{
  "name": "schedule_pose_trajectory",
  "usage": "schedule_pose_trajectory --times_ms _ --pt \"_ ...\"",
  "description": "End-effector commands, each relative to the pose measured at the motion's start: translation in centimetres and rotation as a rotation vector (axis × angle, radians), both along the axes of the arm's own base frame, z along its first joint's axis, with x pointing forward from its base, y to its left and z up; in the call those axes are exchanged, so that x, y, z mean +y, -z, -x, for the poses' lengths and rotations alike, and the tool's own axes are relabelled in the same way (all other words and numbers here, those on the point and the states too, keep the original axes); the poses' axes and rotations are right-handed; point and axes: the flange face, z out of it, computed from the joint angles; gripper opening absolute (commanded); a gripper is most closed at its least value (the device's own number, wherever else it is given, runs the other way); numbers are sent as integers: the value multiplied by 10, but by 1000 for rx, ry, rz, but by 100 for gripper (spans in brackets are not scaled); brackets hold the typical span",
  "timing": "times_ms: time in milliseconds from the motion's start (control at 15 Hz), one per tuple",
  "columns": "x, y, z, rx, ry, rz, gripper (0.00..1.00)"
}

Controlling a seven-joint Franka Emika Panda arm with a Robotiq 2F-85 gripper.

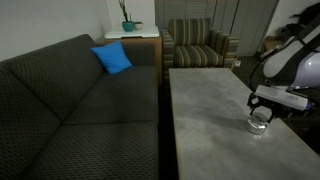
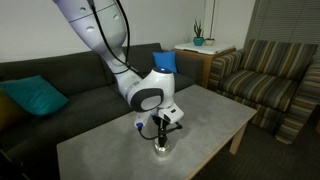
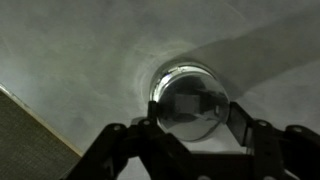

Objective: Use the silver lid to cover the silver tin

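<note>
In the wrist view my gripper has a finger on each side of the silver lid, a round reflective disc, and is shut on it. The lid sits over the silver tin; only the tin's shiny rim shows beyond the lid's far edge. I cannot tell whether the lid rests on the tin. In both exterior views the gripper points straight down right above the small tin on the grey table. The lid shows in the first as a pale disc between the fingers.
A dark sofa with a blue cushion runs along the table's side. A striped armchair and a side table with a plant stand beyond. The tin is near the table's edge.
</note>
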Motion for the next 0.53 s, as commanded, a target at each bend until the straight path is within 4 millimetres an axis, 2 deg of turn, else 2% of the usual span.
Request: schedule_pose_trajectory --times_ms 0,467 --pt "-6 3 1 -20 29 18 44" --pt "-13 -1 -10 -34 23 -6 44"
